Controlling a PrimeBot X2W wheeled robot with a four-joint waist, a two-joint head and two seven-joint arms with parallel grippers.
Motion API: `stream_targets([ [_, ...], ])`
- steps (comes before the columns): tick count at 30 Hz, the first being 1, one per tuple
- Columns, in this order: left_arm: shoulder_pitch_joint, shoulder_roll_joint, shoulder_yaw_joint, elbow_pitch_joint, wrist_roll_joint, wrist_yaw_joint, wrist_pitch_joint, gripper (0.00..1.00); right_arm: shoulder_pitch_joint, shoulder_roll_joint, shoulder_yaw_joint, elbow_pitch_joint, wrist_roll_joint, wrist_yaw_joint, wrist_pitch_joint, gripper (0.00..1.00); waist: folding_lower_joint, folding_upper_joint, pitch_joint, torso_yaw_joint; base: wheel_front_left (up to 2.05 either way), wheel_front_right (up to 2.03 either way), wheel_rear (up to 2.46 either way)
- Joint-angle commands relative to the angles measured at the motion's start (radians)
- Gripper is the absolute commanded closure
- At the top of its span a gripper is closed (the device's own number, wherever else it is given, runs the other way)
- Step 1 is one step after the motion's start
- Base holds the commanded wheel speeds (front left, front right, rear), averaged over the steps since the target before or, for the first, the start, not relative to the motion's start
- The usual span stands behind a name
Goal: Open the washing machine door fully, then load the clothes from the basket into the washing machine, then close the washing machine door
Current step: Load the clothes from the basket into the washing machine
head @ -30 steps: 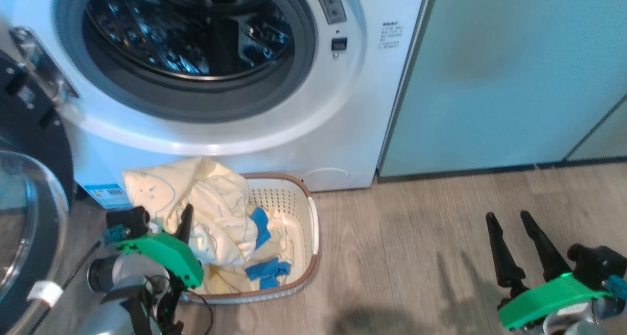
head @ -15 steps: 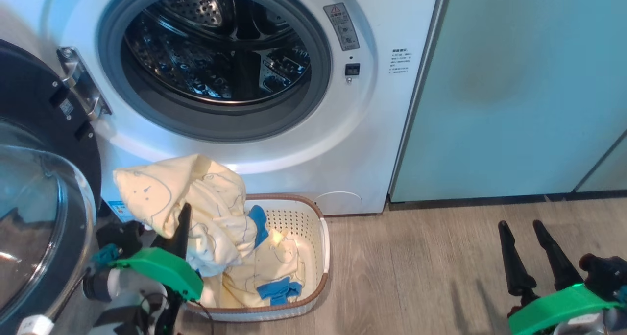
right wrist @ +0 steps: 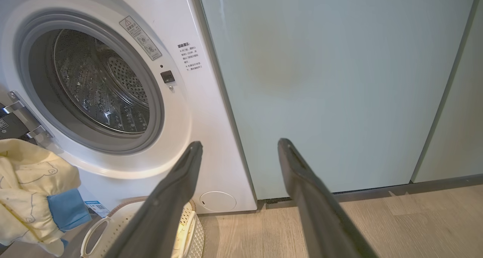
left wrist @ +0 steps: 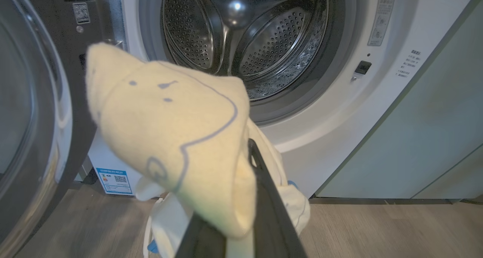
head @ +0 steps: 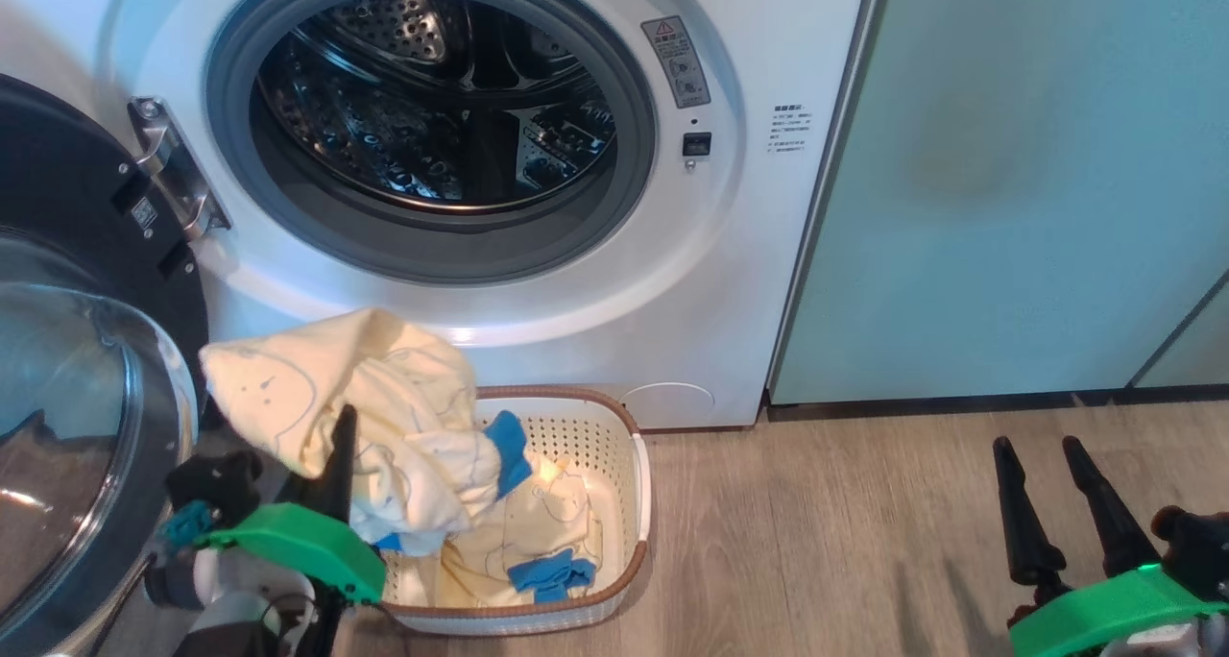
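Head view: a cream bear-print garment [head: 384,388] hangs clenched in the left fingers [head: 338,455] over the basket's [head: 641,474] left end, on the floor [head: 864,523] before the washing machine [head: 595,292], its door [head: 67,186] swung open leftward, right fingers [head: 1024,523] spread empty.

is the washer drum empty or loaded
Empty, as far as shows: the drum is bare perforated steel. The cream garment is outside it, held in the left gripper.

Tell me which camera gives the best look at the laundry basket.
The head view. It looks down on the basket, showing its brown rim, holed walls and clothes inside. The right wrist view catches a white handle and one holed side behind the right gripper. In the left wrist view, clothes cover it.
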Motion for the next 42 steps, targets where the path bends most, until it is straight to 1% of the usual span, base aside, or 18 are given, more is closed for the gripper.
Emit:
stream_targets([
  [1,-0.033,0.024,0.055,-0.040,0.005,0.009,-0.014,1.00,-0.026,-0.011,0.007,-0.039,-0.010,0.000,-0.010,0.00,0.0001,-0.0001,0.000,0.001,0.00,0.00,0.00],
  [13,-0.027,0.020,0.068,-0.059,0.007,0.000,-0.014,1.00,-0.025,-0.005,0.000,-0.046,-0.017,0.000,-0.010,0.00,0.0001,-0.0001,0.002,0.007,0.00,0.00,0.00],
  [21,-0.105,0.015,0.058,-0.070,0.005,-0.005,-0.012,1.00,-0.040,-0.004,0.017,-0.049,-0.013,0.000,-0.010,0.00,0.0001,-0.0001,0.037,-0.012,0.00,0.00,0.00],
  [28,-0.225,0.031,0.041,-0.055,0.013,-0.004,0.011,1.00,-0.067,0.012,0.024,-0.057,-0.015,0.000,-0.010,0.00,0.0001,-0.0001,0.103,-0.047,0.00,0.00,0.00],
  [33,-0.343,0.038,0.031,-0.025,0.016,0.002,0.034,1.00,-0.096,0.026,0.029,-0.060,-0.015,0.000,-0.010,0.00,0.0001,-0.0001,0.162,-0.073,0.00,0.00,0.00],
  [39,-0.519,0.036,0.047,0.046,0.011,0.032,0.036,1.00,-0.137,0.043,0.043,-0.062,-0.014,0.000,-0.010,0.00,0.0001,-0.0001,0.240,-0.105,0.00,0.00,0.00],
  [42,-0.610,0.044,0.054,0.101,0.013,0.039,0.029,1.00,-0.157,0.052,0.049,-0.064,-0.013,0.000,-0.010,0.00,0.0001,-0.0001,0.281,-0.122,0.00,0.00,0.00],
])
